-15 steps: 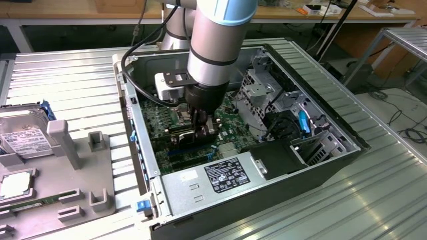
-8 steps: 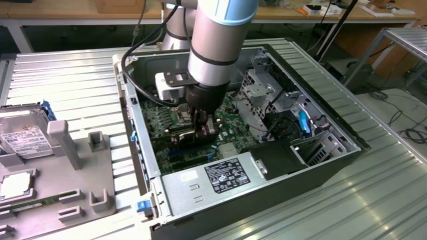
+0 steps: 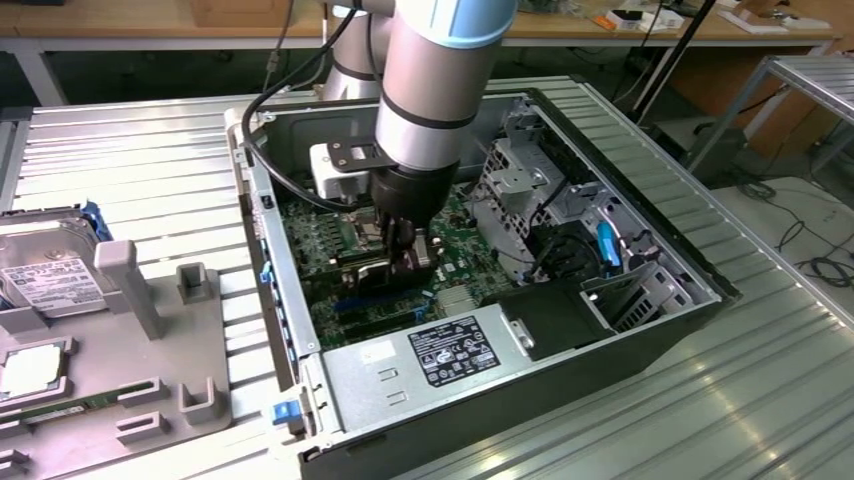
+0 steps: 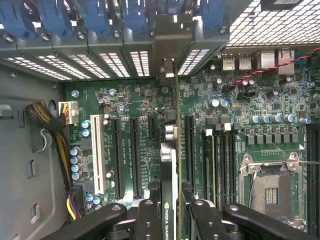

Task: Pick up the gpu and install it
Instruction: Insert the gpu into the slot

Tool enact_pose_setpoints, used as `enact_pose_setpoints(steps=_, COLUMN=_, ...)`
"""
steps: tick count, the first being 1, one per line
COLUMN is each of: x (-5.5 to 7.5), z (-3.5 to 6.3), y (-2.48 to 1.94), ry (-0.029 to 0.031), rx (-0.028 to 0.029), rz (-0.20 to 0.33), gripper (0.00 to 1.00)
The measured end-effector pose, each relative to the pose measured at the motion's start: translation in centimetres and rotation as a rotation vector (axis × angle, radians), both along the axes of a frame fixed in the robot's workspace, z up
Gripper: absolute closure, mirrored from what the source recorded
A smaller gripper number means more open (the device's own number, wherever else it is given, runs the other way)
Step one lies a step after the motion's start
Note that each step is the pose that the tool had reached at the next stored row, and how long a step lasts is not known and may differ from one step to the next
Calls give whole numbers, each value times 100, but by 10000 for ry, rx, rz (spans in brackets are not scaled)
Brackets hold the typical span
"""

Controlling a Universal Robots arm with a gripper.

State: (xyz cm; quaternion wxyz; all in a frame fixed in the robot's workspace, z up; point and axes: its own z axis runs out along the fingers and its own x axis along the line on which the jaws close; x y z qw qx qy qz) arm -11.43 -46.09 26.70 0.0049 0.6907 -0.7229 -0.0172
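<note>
A ribbed metal surface [image 3: 694, 400] carries an open desktop computer case [image 3: 674, 262], laid on its side with the motherboard [image 4: 125, 100] exposed. The robot arm [image 3: 427, 90] is reached down into the case from above. The gpu [image 4: 173, 165] is held in the jaws, which are closed narrowly on its upper edge. In the wrist view the card is seen edge-on, and part of a maker's label is legible between the jaws. It stands upright over the motherboard among the long black expansion slots [image 4: 134, 150], with its metal end bracket [image 4: 167, 70] against the case's rear slot openings. Whether its lower edge is seated in a slot cannot be told. An empty CPU socket [image 4: 272, 190] lies well apart from the card.

The power supply [image 3: 447, 352] is mounted at the near end of the case. At the exterior view's left, a grey parts tray [image 3: 134, 330] is set on the surface, with a hard drive [image 3: 40, 272] on it. Beyond the surface, wooden workbenches [image 3: 134, 25] are seen, and loose cables [image 3: 821, 265] lie on the floor at the exterior view's right.
</note>
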Motion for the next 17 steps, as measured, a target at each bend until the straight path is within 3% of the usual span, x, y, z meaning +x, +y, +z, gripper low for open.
enact_pose_setpoints(steps=5, x=0, z=0, y=24, ry=0, rx=0, rz=-1, gripper=73)
enact_pose_setpoints(steps=17, x=0, z=-25, y=26, ry=0, rx=0, rz=0, gripper=73)
